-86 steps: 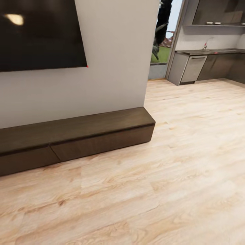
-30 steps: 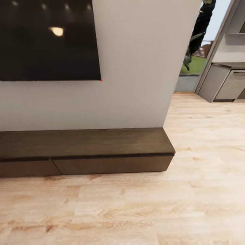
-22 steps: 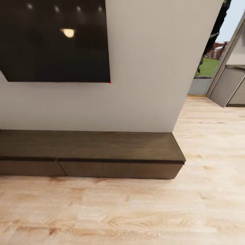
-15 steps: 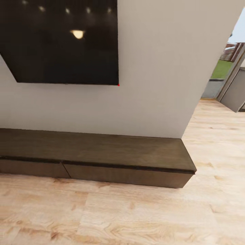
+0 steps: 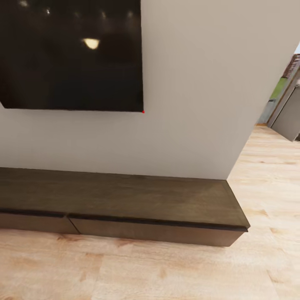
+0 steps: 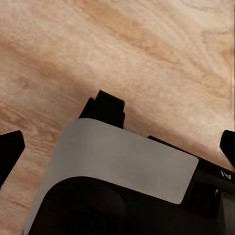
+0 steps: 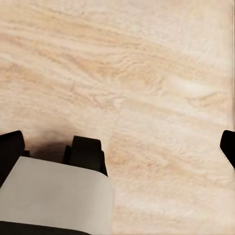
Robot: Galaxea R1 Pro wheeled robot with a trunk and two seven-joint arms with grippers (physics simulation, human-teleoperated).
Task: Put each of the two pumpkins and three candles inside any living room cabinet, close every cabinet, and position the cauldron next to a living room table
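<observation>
The cabinet point(image 5: 125, 204) is a long, low dark-brown unit against the wall in the head view. Its flat drawer fronts point(image 5: 154, 231) are shut and its top is bare. Its right end stops at the wall's corner. My left gripper point(image 6: 117, 147) is open, one black fingertip point(image 6: 10, 152) at each side of the left wrist view, above the wood floor and part of my own body. My right gripper point(image 7: 119, 146) is open too, with nothing between its fingers. The pumpkins, candles and cauldron are out of view.
A large black screen point(image 5: 71, 54) hangs on the white wall point(image 5: 200, 104) above the cabinet. Light wood floor point(image 5: 166, 275) runs in front and off to the right, past the wall's corner toward a grey kitchen unit point(image 5: 289, 116). My grey-and-black base point(image 6: 122, 171) lies under both wrists.
The head camera has swung left and come closer to the cabinet. The kitchen has slid almost out at the right. The cabinet itself has not moved.
</observation>
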